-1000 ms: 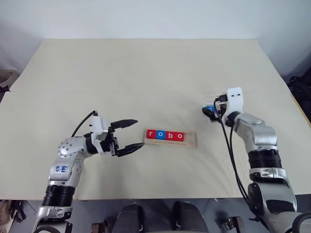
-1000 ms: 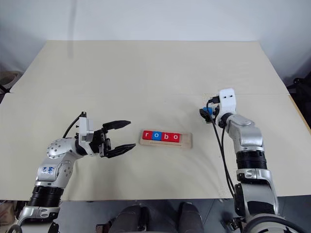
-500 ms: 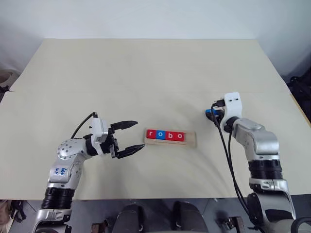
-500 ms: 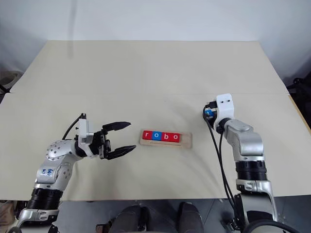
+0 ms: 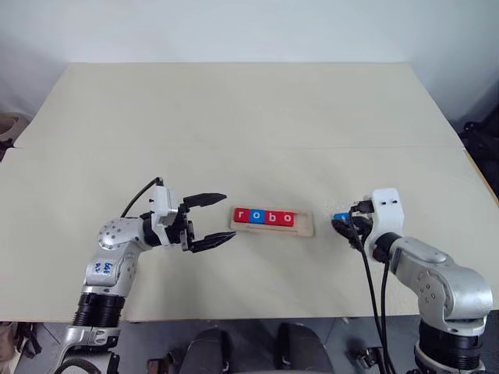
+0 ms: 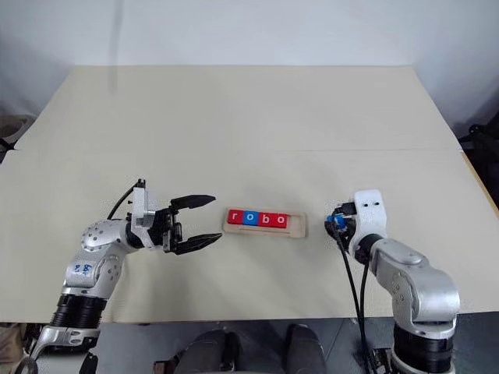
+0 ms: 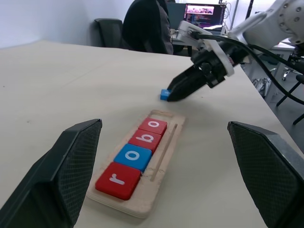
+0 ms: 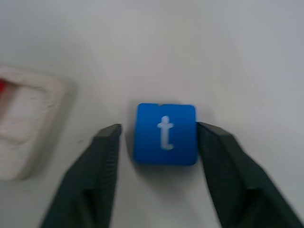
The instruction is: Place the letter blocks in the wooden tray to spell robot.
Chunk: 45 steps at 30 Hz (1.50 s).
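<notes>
The wooden tray [image 5: 306,225] lies at the table's middle front. It holds several letter blocks [image 5: 265,217] in a row reading r, o, b, o, red and blue; its right end is bare. A blue block with a white t [image 8: 165,134] rests on the table just right of the tray. My right gripper [image 5: 341,224] is open and straddles this block: one finger touches its side, and a thin gap shows at the other. Left of the tray, my left gripper [image 5: 228,216] is open, empty and pointing at the tray's left end.
The cream table [image 5: 234,117] stretches far behind the tray, with a seam across its middle. Black cables [image 5: 374,288] hang from my right arm. Past the table's far edge, the left wrist view shows an office chair [image 7: 145,26] and a lit monitor [image 7: 204,9].
My right gripper has drawn back from the right-hand middle of the table to a spot just right of the tray, and the blue t block came with it. The left gripper stayed put.
</notes>
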Available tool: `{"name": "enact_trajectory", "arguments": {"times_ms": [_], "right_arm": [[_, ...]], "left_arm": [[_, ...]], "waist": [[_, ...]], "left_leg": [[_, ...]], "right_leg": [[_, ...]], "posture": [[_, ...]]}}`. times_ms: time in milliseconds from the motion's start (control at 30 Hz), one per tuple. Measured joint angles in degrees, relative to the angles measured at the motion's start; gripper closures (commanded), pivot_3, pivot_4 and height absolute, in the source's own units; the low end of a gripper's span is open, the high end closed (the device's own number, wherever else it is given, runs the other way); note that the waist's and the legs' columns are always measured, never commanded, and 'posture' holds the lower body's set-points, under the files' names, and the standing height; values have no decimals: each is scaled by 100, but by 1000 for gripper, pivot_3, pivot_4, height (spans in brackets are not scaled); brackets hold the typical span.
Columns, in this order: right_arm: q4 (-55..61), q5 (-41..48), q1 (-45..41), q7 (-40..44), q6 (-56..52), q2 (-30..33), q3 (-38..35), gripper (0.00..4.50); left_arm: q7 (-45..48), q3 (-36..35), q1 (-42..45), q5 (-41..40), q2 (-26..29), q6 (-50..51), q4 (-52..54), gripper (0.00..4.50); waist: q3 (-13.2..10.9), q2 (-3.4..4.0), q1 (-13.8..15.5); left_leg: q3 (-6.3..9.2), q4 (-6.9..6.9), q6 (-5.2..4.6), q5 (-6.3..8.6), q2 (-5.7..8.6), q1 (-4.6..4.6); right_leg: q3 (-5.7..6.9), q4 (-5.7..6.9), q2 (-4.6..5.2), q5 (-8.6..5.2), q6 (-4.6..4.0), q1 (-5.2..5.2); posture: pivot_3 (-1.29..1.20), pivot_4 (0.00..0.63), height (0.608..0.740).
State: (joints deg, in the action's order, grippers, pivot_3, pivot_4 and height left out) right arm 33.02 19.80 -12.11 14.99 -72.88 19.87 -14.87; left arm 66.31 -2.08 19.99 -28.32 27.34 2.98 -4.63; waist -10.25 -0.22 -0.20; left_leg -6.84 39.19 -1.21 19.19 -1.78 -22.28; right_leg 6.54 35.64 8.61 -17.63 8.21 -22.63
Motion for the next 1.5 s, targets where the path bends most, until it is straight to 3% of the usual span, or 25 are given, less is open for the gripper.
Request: {"name": "enact_trajectory", "arguments": {"times_ms": [100,300,433,567,733,1033,1133,1367,1500], "right_arm": [[-6,65,-65,53,-79,135,-1,32],[-1156,163,-217,1584,1036,2294,-10,32],[-1879,133,-91,3152,2706,3074,383,32],[-3060,-50,-540,4644,4644,3179,990,32],[-4727,-699,-1607,5613,6383,3154,1705,32],[-6593,-1413,-2555,6699,7546,3095,2515,32],[-6937,-1483,-2738,6855,7795,3051,2558,675],[-7176,-1509,-2907,6918,8036,2802,2552,3051],[-7165,-1511,-2912,6921,8044,2791,2551,3039]], "left_arm": [[10,6,1,1,-2,-1,-42,0],[6,-24,-85,1,25,-7,-39,0],[-1,-24,-121,1,24,-22,-32,0],[-8,-29,-164,-1,27,-33,-4,0],[-4,-22,-255,-6,41,-31,199,0],[-7,-28,-395,-36,154,69,472,0],[-6,-32,-499,-46,210,90,540,0],[24,-34,-511,-55,293,114,636,0],[85,-34,-510,-57,306,114,635,0]], "waist": [[0,0,4],[-1,-2,8],[-2,-4,-6],[-4,-7,-10],[-4,-7,5],[-4,-7,-7],[-4,-7,-11],[-4,-6,-10],[-4,-6,-10]], "left_leg": [[1,0,0,0,0,-1],[-2,-2,-9,5,2,0],[-5,-6,-8,4,0,4],[-9,3,-8,4,1,8],[-7,6,-7,4,0,7],[-4,9,-5,2,-2,7],[-1,9,-4,2,-5,7],[1,12,-4,2,-5,8],[1,12,-4,2,-5,8]], "right_leg": [[0,0,0,0,0,-1],[1,-12,0,2,3,2],[0,-12,-2,1,2,4],[-3,-10,-1,3,6,8],[2,-11,1,3,6,11],[9,-10,2,3,5,14],[9,-9,2,3,5,15],[8,-7,2,3,5,16],[8,-6,2,3,5,15]], "posture": [[0,150,740],[0,150,740],[0,150,740],[0,150,740],[0,150,740],[0,150,740],[0,150,740],[0,150,740],[0,150,740]]}}
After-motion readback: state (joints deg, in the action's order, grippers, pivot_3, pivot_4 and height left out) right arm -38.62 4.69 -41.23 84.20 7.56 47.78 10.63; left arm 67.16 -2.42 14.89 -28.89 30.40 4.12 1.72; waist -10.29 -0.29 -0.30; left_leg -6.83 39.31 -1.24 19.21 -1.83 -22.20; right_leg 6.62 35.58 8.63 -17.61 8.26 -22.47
